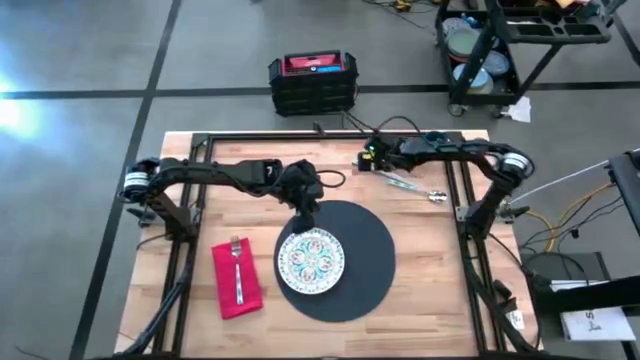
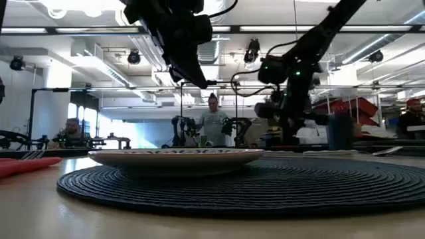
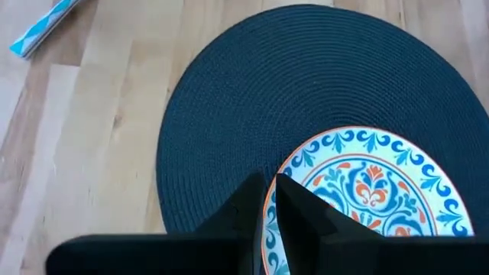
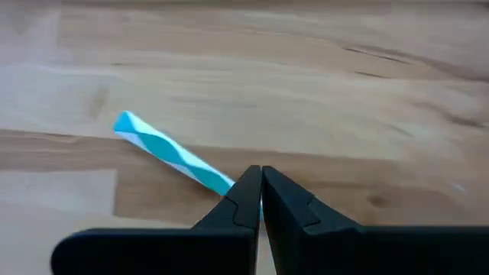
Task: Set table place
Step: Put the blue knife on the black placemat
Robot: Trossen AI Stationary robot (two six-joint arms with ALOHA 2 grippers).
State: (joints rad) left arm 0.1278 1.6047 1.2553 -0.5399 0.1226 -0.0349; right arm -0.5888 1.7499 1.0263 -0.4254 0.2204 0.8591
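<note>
Cutlery with a blue-and-white handle (image 4: 174, 156) lies on the tabletop (image 1: 420, 280) directly below the right end effector (image 4: 260, 195), whose fingers look pressed together over its near end; the handle's long axis slants away. The left end effector (image 3: 271, 206), also closed, hovers over the plate (image 1: 310, 260).

**Colours on my screens**

I see a dark grey woven mat (image 1: 360, 265), a white plate (image 1: 310, 260) with blue-and-orange floral pattern, a red napkin (image 1: 236, 281), a turquoise-and-white striped handle (image 4: 172, 155), and pale wooden desk (image 1: 420, 290) planks.
</note>
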